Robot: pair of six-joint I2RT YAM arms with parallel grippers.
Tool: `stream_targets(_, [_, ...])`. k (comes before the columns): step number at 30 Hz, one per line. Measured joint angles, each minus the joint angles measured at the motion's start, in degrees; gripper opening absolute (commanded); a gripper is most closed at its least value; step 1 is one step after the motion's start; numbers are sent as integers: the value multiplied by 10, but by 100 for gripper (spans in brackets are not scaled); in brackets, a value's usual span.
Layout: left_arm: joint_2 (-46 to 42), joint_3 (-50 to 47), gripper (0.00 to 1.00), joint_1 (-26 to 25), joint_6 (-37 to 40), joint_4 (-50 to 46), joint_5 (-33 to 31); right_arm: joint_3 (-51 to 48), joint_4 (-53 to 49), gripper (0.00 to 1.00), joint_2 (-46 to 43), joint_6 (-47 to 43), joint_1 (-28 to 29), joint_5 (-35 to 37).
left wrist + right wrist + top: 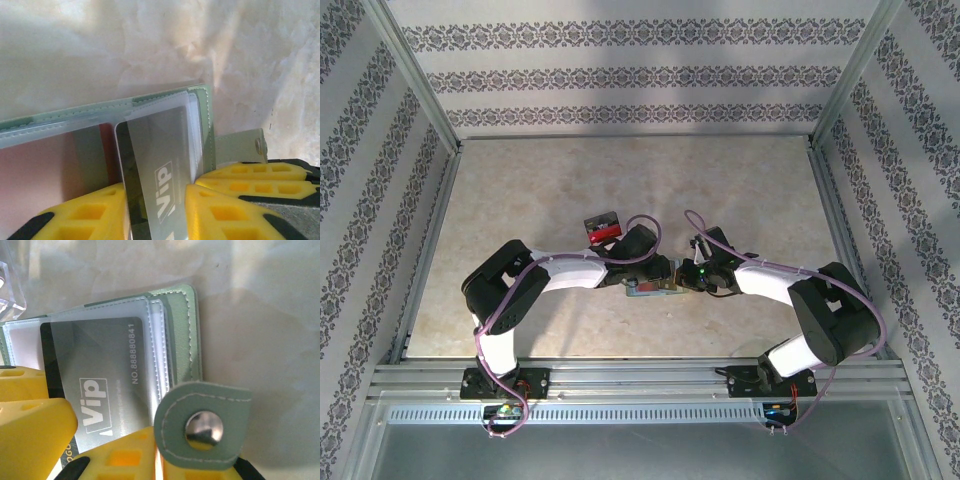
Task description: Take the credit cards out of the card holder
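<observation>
grey plastic is catching my eye first: the grey card (155,150), printed "vip", is sticking partway out of a clear sleeve of the card holder (205,115), which is lying on the tabletop (570,180) near its front edge, between the two arms; the left gripper (155,200) is reaching over it, its yellow jaws standing one on each side of the card's free end; they are looking close to its edges, but i cannot tell whether they are truly pinching it; the right gripper (230,179) is sitting just beside, jaws clenched on the card holder by its snap tab (202,427), pinning the wallet down; a reddish shape (45,175) is showing through the sleeve left of the grey card, possibly a second card, though i am not sure; a clear tray (602,228) with red and black contents is sitting further back, apart from the work.

i am judging the step in hand to be drawing the grey card out of its slot; the next move is calling for a firm grip on the card, then a straight pull along the sleeve's opening while the right arm is holding the wallet flat; any twist is risking a jam against the stitched edge, or dragging the whole holder along.
</observation>
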Motion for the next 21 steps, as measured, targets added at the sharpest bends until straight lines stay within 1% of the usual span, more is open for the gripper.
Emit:
stream_targets(3, [0,-7,27,0,-2,9,-1,0,0,12,0,0,0,0])
stream_targets(4, [0,-10,24,0,-4,14,-2,0,0,12,0,0,0,0])
stream_targets(7, [-2,-23,22,3,-8,31,-2,0,0,12,0,0,0,0])
stream_targets(21, [-17,-62,15,8,-19,76,17,0,0,12,0,0,0,2])
